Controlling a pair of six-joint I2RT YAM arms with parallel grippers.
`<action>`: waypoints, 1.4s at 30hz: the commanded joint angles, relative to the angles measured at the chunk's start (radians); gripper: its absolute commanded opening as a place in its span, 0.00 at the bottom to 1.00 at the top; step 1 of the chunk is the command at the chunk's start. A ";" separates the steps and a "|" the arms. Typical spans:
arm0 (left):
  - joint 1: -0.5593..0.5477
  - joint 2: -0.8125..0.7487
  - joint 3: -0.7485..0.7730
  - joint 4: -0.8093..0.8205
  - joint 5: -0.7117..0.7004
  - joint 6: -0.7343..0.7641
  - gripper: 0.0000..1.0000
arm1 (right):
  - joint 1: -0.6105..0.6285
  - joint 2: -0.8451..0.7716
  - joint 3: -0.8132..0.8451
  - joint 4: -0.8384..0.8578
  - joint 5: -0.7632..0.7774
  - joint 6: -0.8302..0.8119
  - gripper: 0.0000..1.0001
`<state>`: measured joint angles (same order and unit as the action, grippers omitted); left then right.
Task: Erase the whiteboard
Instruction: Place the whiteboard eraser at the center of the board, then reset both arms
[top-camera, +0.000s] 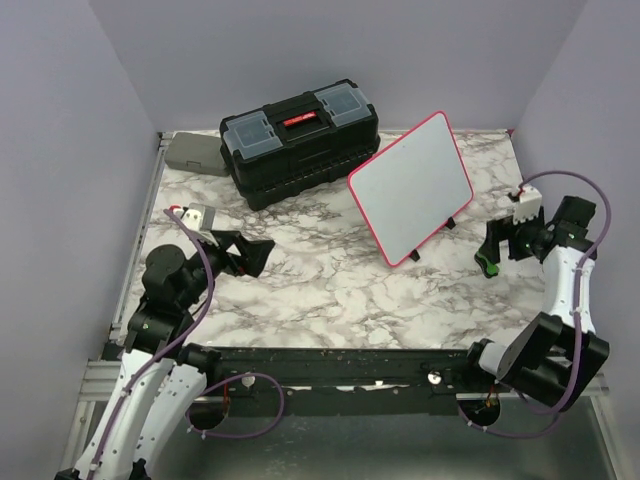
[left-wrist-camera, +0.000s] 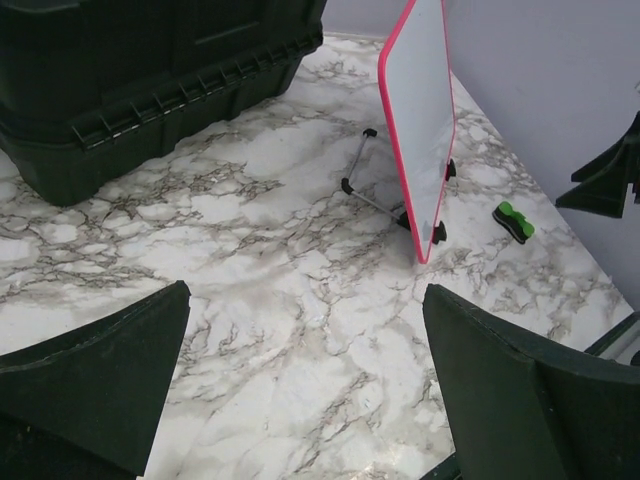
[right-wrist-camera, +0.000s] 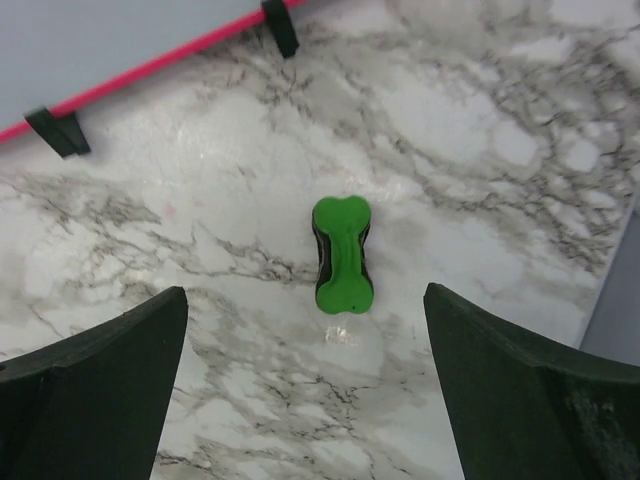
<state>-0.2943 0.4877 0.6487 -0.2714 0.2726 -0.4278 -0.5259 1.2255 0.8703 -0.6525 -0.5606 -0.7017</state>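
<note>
The whiteboard (top-camera: 410, 190) stands tilted on its black feet at centre right, its pink-red frame around a blank white face. The left wrist view shows the whiteboard (left-wrist-camera: 425, 130) nearly edge-on; in the right wrist view its lower edge (right-wrist-camera: 100, 40) crosses the top left. A green and black eraser (right-wrist-camera: 343, 255) lies flat on the marble, just ahead of my right gripper (right-wrist-camera: 305, 380), which is open and holds nothing. From above, the eraser (top-camera: 487, 266) sits under the right gripper (top-camera: 495, 248). My left gripper (top-camera: 258, 255) hovers open over bare marble at the left, empty (left-wrist-camera: 305, 380).
A black toolbox (top-camera: 300, 140) with a red latch stands at the back, left of the board, and looms large in the left wrist view (left-wrist-camera: 150, 80). A small grey box (top-camera: 193, 152) sits at the back left corner. Purple walls close in three sides.
</note>
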 joint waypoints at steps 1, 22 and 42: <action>0.014 -0.024 0.077 -0.074 0.005 -0.016 0.99 | -0.010 -0.057 0.123 0.005 -0.032 0.262 1.00; 0.034 0.013 0.138 -0.088 -0.007 0.006 0.99 | -0.009 -0.205 0.244 0.095 0.029 0.619 1.00; 0.044 0.008 0.065 -0.052 -0.071 0.006 0.99 | -0.009 -0.222 0.169 0.167 0.050 0.628 1.00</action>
<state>-0.2569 0.5076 0.7338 -0.3382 0.2340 -0.4240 -0.5304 1.0153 1.0588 -0.5209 -0.5350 -0.0853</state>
